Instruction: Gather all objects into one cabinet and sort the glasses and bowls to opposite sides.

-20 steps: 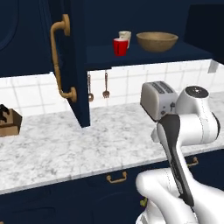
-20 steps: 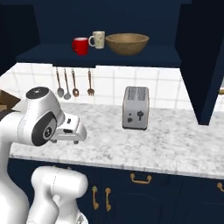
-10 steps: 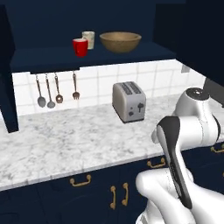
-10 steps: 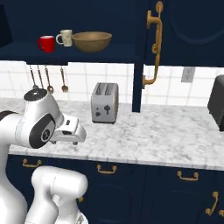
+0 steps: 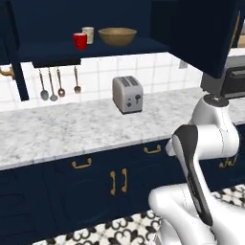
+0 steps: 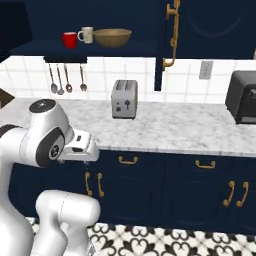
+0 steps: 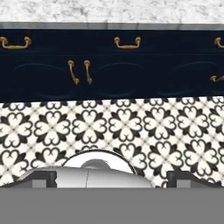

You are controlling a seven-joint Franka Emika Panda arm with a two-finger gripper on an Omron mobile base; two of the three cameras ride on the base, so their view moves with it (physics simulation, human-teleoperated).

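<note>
While my arm sits folded low in front of the base cabinets, my gripper point(image 7: 114, 178) points down at the floor, jaws spread wide w/ nothing between them; one dark fingertip point(image 7: 46, 177) shows at each side of the hand view's bottom. Nearest beyond it is the black-and-white patterned floor tile point(image 7: 109, 127). Next come the low navy drawers and doors point(image 7: 113, 65) w/ small brass pulls, under the edge of the marble counter point(image 5: 57, 129). On the counter, toward the back wall, a silver toaster point(image 5: 128, 94) stands upright w/ its two slots on top. A black appliance point(image 6: 243, 97) sits at the counter's right end in the right base view, well apart from the toaster. Four utensils point(image 5: 60, 83) hang on the white tile wall, left of the toaster. Above them is the open navy wall cabinet point(image 5: 52, 53), its panelled door point(image 6: 210, 30) swung out to the right, long brass handle point(image 6: 172, 35) facing the cam. On the cabinet shelf, left to right: a red cup point(image 5: 80, 40), a cream cup point(image 5: 88, 34) just beside and slightly behind it, then the wide tan wooden bowl point(image 5: 117, 36), near the cups. Whether the two cups touch, can't tell. All three stand upright, far above my gripper.
</note>
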